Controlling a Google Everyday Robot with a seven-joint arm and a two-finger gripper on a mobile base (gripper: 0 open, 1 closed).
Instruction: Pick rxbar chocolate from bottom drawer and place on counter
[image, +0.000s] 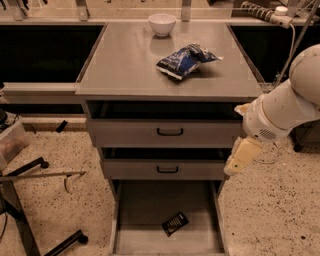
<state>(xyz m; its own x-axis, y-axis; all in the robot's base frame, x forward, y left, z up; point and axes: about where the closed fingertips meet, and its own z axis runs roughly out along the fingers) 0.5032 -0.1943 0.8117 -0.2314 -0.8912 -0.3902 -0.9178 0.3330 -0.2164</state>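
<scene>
The rxbar (175, 223) lay flat and askew on the grey floor of the pulled-out bottom drawer (145, 210), right of centre and toward the front, touching neither side wall. The gripper (232, 169), cream-coloured, hung outside the cabinet just off its right side, level with the middle drawer (165, 170) and angled down and to the left. It sat above and to the right of the rxbar, well apart from it, and not over the bottom drawer. It was released, fully open. The white arm (282, 107) reached in from the right edge, its bulky joint beside the top drawer (167, 132).

The 2 upper drawers each carried 1 black handle, with a dark gap showing above each front. On the counter (120, 65) a crumpled blue bag (186, 59) rested right of centre, and 1 white bowl (162, 23) stood upright near the back edge, apart from the bag. A white power strip (262, 13) lay behind the counter's right rear corner. Black metal legs (30, 210) stood on the speckled floor (270, 215) at left.
</scene>
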